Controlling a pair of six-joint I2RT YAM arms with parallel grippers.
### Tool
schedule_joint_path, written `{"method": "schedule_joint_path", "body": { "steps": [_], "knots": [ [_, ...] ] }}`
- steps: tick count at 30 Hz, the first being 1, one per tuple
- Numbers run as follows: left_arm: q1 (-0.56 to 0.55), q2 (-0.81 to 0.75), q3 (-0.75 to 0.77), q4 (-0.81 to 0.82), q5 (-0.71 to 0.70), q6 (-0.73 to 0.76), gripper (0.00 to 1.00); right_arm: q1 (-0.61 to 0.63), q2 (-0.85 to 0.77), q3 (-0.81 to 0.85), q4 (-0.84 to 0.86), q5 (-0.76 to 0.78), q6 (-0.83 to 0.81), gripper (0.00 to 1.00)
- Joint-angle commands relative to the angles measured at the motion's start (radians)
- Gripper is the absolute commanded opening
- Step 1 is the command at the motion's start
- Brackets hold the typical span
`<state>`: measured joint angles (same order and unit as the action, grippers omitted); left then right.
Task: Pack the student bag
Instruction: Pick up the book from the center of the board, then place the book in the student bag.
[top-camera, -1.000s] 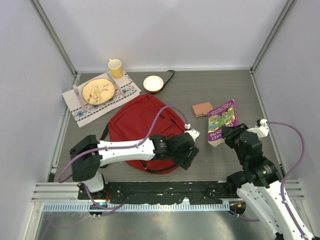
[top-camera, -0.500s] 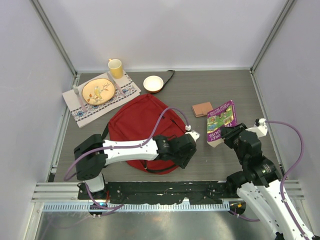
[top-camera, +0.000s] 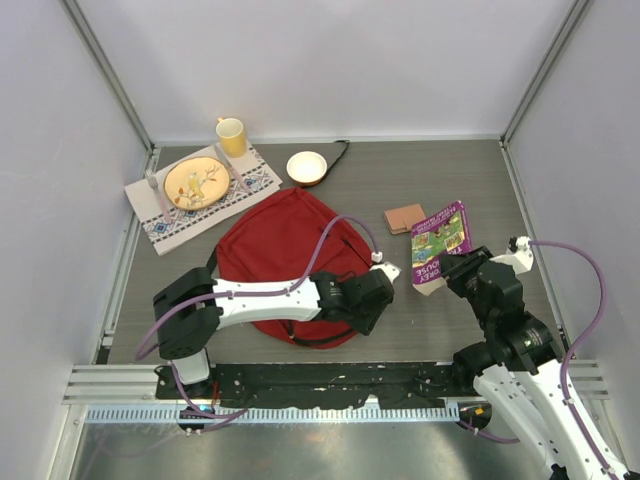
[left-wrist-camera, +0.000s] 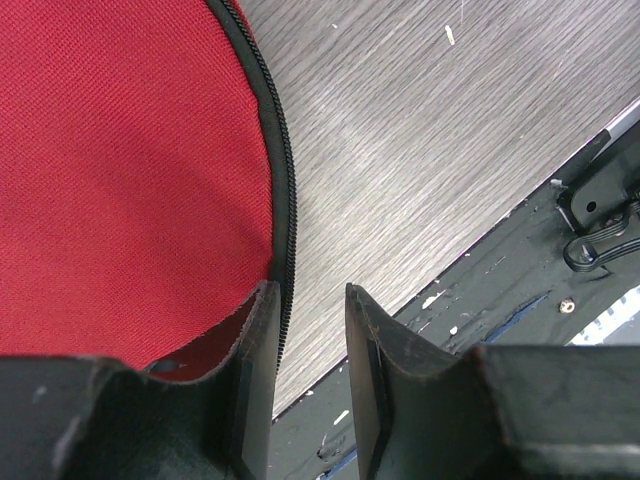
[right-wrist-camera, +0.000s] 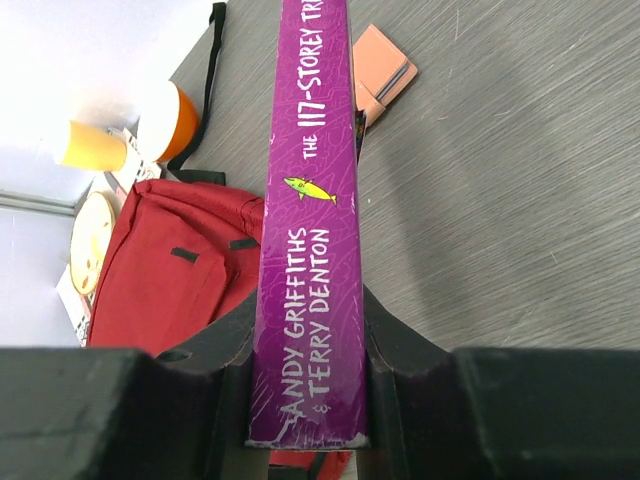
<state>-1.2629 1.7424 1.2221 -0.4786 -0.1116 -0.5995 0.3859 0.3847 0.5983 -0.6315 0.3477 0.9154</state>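
Nearest the bases, the left arm (top-camera: 270, 293) reaches across to the 4 o'clock rim of the student bag (top-camera: 280, 240). The left jaws have narrowed from wide to a slim gap within the last second. The black zipper edge (left-wrist-camera: 283, 200) runs against 1 inner face, and bare surface (left-wrist-camera: 420, 150) shows in the gap, so no grip is confirmed yet. Judged step: pinching the rim to lift the opening.

At 3 o'clock of the bag, the right jaws stay clamped on the spine of the purple book (right-wrist-camera: 310, 250), which has shifted slightly toward the bag. The bag lies flat at centre, apparently unopened. Beyond it, a bowl (top-camera: 306, 166) sits at 12 o'clock.
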Motion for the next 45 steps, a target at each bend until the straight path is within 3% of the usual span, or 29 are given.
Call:
{"method": "schedule_joint_path", "body": {
  "steps": [1, 2, 3, 10, 16, 28, 34, 45],
  "knots": [
    [0.005, -0.003, 0.001, 0.031, -0.029, -0.017, 0.37, 0.002, -0.003, 0.026, 0.105, 0.011, 0.019, 0.01],
    [0.003, -0.004, 0.001, 0.026, -0.039, -0.017, 0.45, 0.002, -0.003, 0.026, 0.104, 0.010, 0.019, 0.01],
    [0.005, -0.006, 0.001, 0.023, -0.048, -0.020, 0.47, 0.002, -0.001, 0.024, 0.104, 0.010, 0.019, 0.01],
    [0.010, -0.011, -0.003, 0.012, -0.099, -0.032, 0.52, 0.002, 0.006, 0.023, 0.102, 0.004, 0.019, 0.01],
    [0.013, -0.004, -0.007, 0.012, -0.102, -0.045, 0.38, 0.002, 0.016, 0.023, 0.104, -0.001, 0.020, 0.02],
    [0.019, -0.035, -0.024, 0.026, -0.108, -0.052, 0.00, 0.002, 0.016, 0.021, 0.102, -0.004, 0.025, 0.02],
    [0.017, -0.099, -0.013, 0.014, -0.118, -0.046, 0.00, 0.002, 0.016, 0.023, 0.102, -0.006, 0.025, 0.02],
    [0.045, -0.308, 0.025, -0.066, -0.331, -0.026, 0.00, 0.002, 0.011, 0.104, 0.039, 0.054, 0.007, 0.01]
  ]
}}
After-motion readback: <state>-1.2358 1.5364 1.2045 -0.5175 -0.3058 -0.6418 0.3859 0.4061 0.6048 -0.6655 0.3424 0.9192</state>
